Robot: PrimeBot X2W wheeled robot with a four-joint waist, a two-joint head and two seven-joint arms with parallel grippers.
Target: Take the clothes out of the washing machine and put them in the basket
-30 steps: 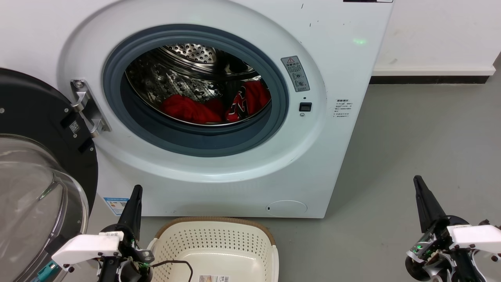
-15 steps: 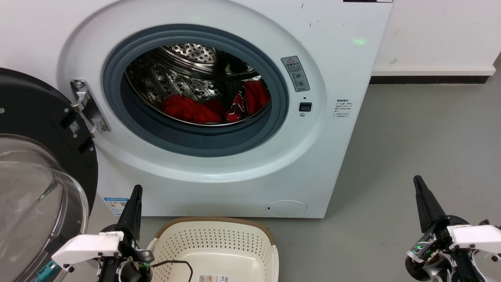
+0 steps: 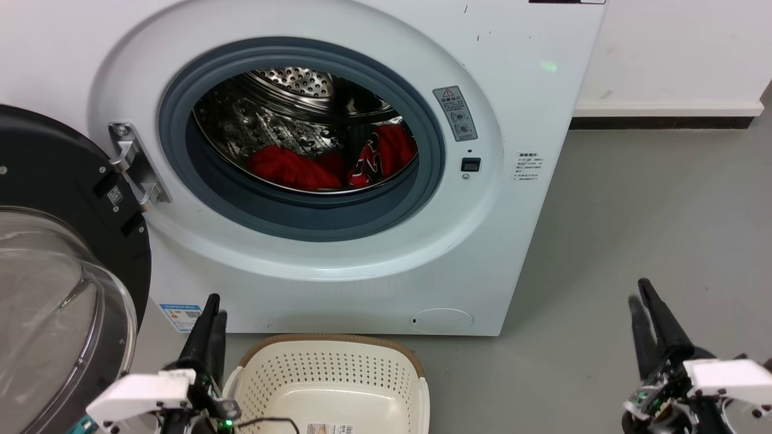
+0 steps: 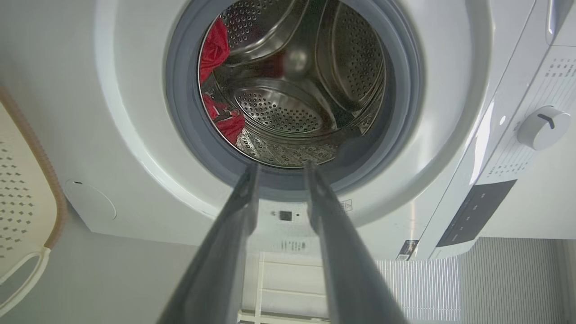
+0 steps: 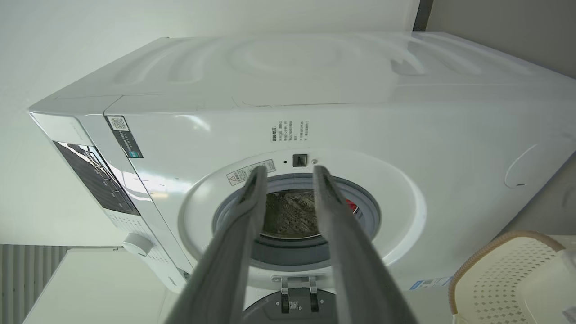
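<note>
Left gripper (image 3: 216,306): fingers parted, empty, low beside the rim of the basket (image 3: 330,339).
Right gripper (image 3: 637,292): parted, empty, off the right corner of the washing machine (image 3: 531,90).
Clothes (image 3: 289,169): on the floor of the drum (image 3: 289,81), above and ahead; the left arm looks nearer.

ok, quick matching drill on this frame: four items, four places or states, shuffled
Items:
1. plain red garment
2. lettered red garment
3. basket
4. door

Places or states:
a. swung open, at the left
b. left side of the drum
c. on the floor
d. right side of the drum

Pairs: 1-b, 2-d, 3-c, 4-a
</note>
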